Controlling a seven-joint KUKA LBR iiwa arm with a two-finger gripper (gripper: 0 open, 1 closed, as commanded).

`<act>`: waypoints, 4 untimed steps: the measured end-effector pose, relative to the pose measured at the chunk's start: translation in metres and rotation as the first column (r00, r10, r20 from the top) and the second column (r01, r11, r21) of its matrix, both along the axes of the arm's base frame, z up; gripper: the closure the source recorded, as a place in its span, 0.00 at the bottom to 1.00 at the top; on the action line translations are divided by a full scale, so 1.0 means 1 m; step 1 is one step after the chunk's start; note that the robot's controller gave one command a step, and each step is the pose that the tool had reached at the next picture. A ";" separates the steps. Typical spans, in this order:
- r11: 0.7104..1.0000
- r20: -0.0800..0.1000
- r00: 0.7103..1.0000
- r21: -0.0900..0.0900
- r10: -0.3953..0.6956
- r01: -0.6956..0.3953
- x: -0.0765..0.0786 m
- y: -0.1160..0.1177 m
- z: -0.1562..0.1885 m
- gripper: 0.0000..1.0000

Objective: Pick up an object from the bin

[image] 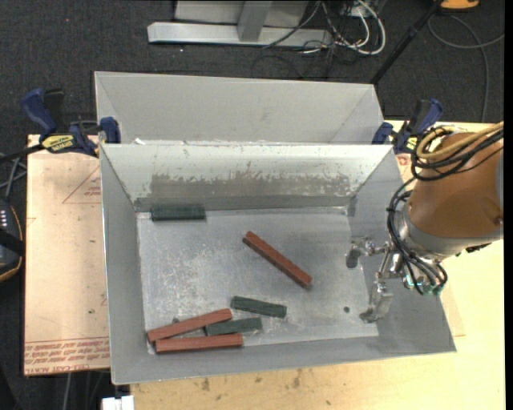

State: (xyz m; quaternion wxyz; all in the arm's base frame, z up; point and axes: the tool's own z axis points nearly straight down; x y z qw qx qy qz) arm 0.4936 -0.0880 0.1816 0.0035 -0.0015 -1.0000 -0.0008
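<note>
Your bin (120,264) is grey sheet metal with sloped walls and a scuffed, scratched floor. It sits on light wooden boards, and beyond its far wall you can see loose cables (353,24) and a flat grey stand (240,32).

At the foot of the far wall, to the left, lies a dark green bar (177,213), well apart from everything else. At the near left you have a small heap (199,343): two red-brown bars lying almost side by side, with a dark green one against them. A second green stick (259,307) lies just to the right of that heap.

The gripper (363,284) hangs at the bin's right side, over bare floor close to the right wall, with its two fingers spread apart. The thing nearest it is the red bar (277,259), a long, thin, red-brown stick. It lies alone in mid-floor, slanting from far left to near right. Its near end points toward the gripper but is apart from it.
</note>
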 end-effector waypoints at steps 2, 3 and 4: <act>0.998 0.014 0.998 -0.001 -0.066 0.066 0.006 0.030 -0.044 0.00; 0.952 0.006 0.952 -0.001 -0.307 0.307 0.001 0.032 -0.112 1.00; 0.952 0.006 0.952 -0.001 -0.307 0.307 0.001 0.032 -0.112 1.00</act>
